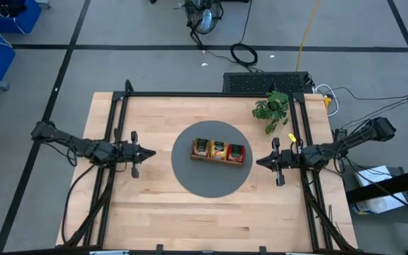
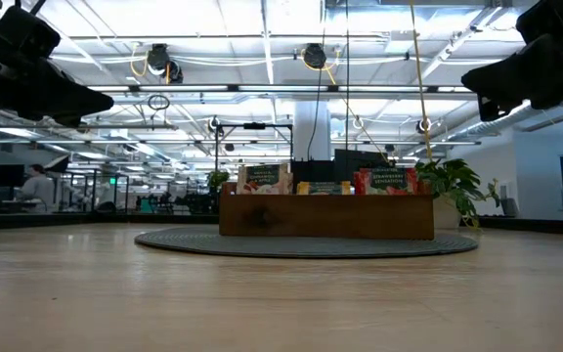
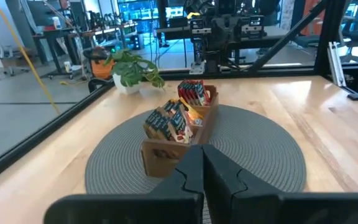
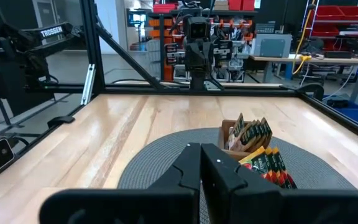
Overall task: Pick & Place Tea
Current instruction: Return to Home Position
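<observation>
A brown wooden tray (image 1: 219, 151) with three compartments stands on a round grey mat (image 1: 211, 157) in the middle of the table. Tea sachets stand upright in it: green-and-tan ones (image 1: 202, 147) at its left, orange ones (image 1: 219, 149) in the middle, red ones (image 1: 236, 151) at its right. The tea also shows in the left wrist view (image 3: 169, 119) and the right wrist view (image 4: 257, 146). My left gripper (image 1: 151, 152) hovers shut left of the mat. My right gripper (image 1: 258, 161) hovers shut right of it. Both point level at the tray and hold nothing.
A small green leafy plant (image 1: 272, 108) stands at the far right of the table, just beyond the mat. Black frame rails (image 1: 112, 113) run along the table's left, right and far sides. Bare wood lies near the front edge.
</observation>
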Controlling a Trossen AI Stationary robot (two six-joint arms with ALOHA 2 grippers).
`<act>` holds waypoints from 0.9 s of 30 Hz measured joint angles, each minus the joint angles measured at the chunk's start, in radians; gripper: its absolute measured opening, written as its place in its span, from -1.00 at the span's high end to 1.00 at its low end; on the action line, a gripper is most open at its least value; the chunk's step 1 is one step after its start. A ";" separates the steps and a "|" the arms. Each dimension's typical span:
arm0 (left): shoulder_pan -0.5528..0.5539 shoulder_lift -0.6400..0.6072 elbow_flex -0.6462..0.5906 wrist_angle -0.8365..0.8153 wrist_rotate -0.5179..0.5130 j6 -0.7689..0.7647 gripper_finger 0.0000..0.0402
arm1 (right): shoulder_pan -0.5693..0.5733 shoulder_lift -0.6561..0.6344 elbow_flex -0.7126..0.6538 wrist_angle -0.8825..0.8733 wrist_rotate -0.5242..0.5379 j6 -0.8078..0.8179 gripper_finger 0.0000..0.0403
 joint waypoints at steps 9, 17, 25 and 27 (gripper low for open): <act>0.000 0.000 0.000 0.000 0.000 0.000 0.84 | 0.000 0.000 0.000 0.000 0.000 0.000 1.00; 0.000 0.000 0.000 0.000 -0.001 0.000 0.70 | 0.000 0.000 0.000 0.000 0.000 0.000 1.00; 0.000 0.000 -0.001 0.000 -0.001 0.000 0.74 | 0.000 0.000 0.000 0.000 0.000 0.000 1.00; 0.000 0.000 -0.001 0.000 -0.001 0.000 0.75 | 0.000 0.000 0.000 0.000 0.000 0.000 1.00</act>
